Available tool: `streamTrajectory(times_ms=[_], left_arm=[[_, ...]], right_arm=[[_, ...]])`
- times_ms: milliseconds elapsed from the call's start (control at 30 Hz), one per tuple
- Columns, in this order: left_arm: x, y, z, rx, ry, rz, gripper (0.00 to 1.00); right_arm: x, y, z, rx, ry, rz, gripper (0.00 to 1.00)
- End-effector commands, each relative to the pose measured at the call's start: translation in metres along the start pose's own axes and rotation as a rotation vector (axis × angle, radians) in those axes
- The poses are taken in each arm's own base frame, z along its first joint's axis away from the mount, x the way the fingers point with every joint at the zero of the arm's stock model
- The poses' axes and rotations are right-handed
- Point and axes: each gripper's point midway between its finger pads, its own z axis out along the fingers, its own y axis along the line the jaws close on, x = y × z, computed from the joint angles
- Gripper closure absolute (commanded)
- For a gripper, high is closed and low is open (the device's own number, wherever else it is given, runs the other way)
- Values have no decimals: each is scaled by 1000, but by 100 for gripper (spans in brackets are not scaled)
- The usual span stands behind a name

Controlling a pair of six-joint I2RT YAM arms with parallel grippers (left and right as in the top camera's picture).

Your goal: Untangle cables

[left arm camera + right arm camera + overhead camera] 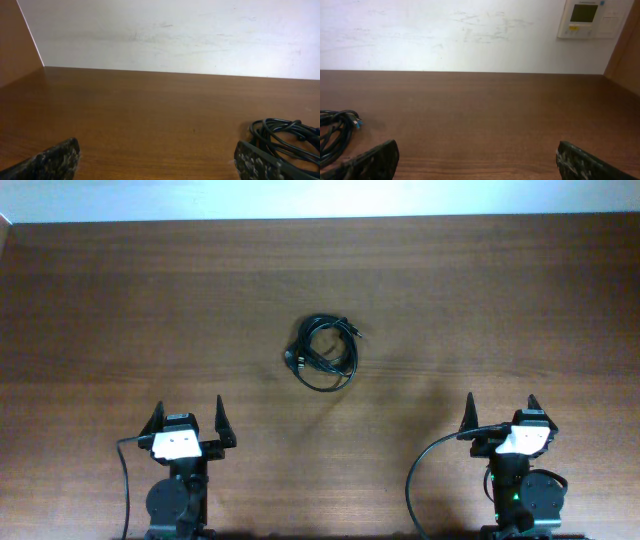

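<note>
The cables (324, 353) lie as one small coiled black bundle with plug ends on the wooden table (480, 300), near its middle. The bundle shows at the right edge of the left wrist view (285, 132) and at the left edge of the right wrist view (335, 135). My left gripper (188, 417) is open and empty near the front edge, left of and nearer than the bundle. My right gripper (501, 407) is open and empty near the front edge, well to the right of the bundle.
A white wall (180, 35) runs behind the table's far edge. A white wall controller (585, 19) hangs at the far right. A brown side panel (17, 45) stands at the far left. A thick black arm wire (415, 480) loops beside the right arm base.
</note>
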Motion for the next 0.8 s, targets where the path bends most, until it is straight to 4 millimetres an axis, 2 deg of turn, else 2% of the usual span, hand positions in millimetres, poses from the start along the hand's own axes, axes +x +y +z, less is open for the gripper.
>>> streamTrajectory(times_ms=[0,100,167,200,233,267,300,333,367,400,467,500,533,600,633,700,767], left_arm=[[1,4,0,-21,1,-9,1],[-10,3,0,-12,-43,-10,1],[-2,3,0,-17,-10,-3,1],[-7,7,0,-39,-30,-8,1],[-6,-20,-1,120,-26,28,1],[-1,-32,-3,192,-1,43,1],[3,-33,-3,195,32,19,1],[-4,-33,-3,193,58,-15,1],[-16,-33,-3,192,73,-17,1],[-37,-34,0,192,93,-15,1],[-63,-37,7,199,137,-12,1],[-83,-43,16,218,204,-5,1],[-121,-61,26,277,277,66,1],[-160,-81,34,339,294,115,1],[-190,-97,34,385,298,125,1],[-226,-117,19,458,352,151,1],[-245,-141,-5,591,363,153,1]], right_arm=[[3,-5,0,29,6,12,1],[3,-6,0,30,5,12,1],[1,-6,0,30,-2,13,1],[1,-6,0,29,-4,13,1],[1,-5,0,24,0,13,1],[1,1,0,-7,2,12,1],[-1,6,-3,-37,28,12,1],[-7,8,-7,-53,55,12,1],[-20,7,-13,-52,81,11,1],[-35,6,-17,-52,99,10,1],[-61,6,-19,-53,153,24,1],[-74,7,-19,-59,188,33,1],[-110,10,-18,-83,264,35,1],[-149,9,-21,-83,325,34,1],[-178,11,-26,-105,353,37,1],[-229,36,-42,-261,323,63,1],[-252,47,-48,-333,258,68,1]])
